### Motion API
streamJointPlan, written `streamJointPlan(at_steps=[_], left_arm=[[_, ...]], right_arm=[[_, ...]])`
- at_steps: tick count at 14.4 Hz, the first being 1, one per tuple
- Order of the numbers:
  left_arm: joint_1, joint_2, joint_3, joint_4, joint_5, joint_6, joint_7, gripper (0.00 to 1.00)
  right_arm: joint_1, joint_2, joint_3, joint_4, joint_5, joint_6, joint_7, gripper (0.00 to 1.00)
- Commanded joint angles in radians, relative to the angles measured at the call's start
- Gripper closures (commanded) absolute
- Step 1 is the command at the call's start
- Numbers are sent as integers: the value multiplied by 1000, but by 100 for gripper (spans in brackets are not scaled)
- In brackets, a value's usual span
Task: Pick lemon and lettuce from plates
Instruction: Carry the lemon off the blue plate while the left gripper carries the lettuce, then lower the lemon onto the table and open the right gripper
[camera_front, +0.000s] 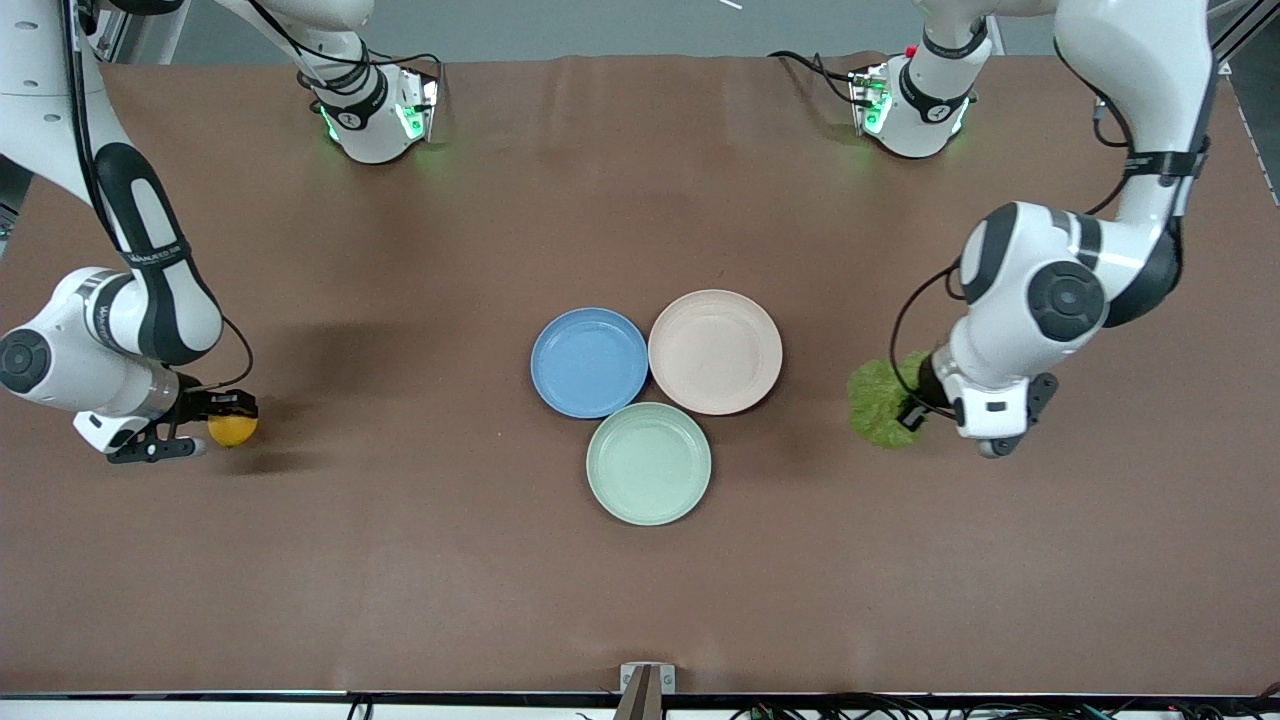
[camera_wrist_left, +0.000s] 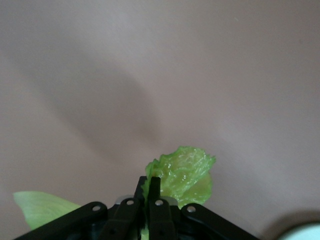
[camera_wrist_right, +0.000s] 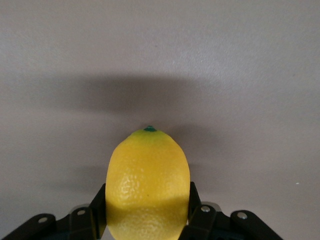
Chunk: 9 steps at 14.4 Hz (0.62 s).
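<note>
Although the three plates sit bunched at the middle of the counter (camera_front: 640, 620), none of them holds anything now: the blue plate (camera_front: 589, 361) and the cream plate (camera_front: 715, 351) touch side by side, with the green plate (camera_front: 648, 463) just in front of them, nearer the camera.

The right tool (camera_front: 205, 428) is low over bare counter toward the right arm's end, well apart from the plates, its fingers clamped on the lemon (camera_front: 232, 429). The right wrist view shows the lemon (camera_wrist_right: 148, 185) gripped across its middle, green tip pointing away from the wrist, which seems a steady hold for a round fruit.

The left tool (camera_front: 915, 410) is over the counter toward the left arm's end, pinched nearly closed on the lettuce (camera_front: 880, 402). Because the leaf (camera_wrist_left: 182, 175) is thin and floppy, only its edge sits between the narrow fingers, and the rest fans out freely.

Judging by the empty plates, both picks look done.
</note>
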Motion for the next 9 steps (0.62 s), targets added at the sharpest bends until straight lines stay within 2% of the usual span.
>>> streamJointPlan(at_steps=[1,5,7,8,9], left_arm=[[62,-13,-11,-40,51,-13,72,97],[110,-1,-11,-59,75,-13,89,96],[128,11,-11,-70,75,-13,125,96],[141,14,-11,-83,77,-10,142,96],[148,19,-11,-88,81,-8,162,96]], right_arm=[[-2,-22,11,-40,-16,19,108,76],[-3,-14,11,-54,-16,19,122,75],[-2,-14,11,-56,-16,19,122,65],[-2,-16,11,-53,-16,13,119,42],[0,-26,11,-51,-16,6,116,6]])
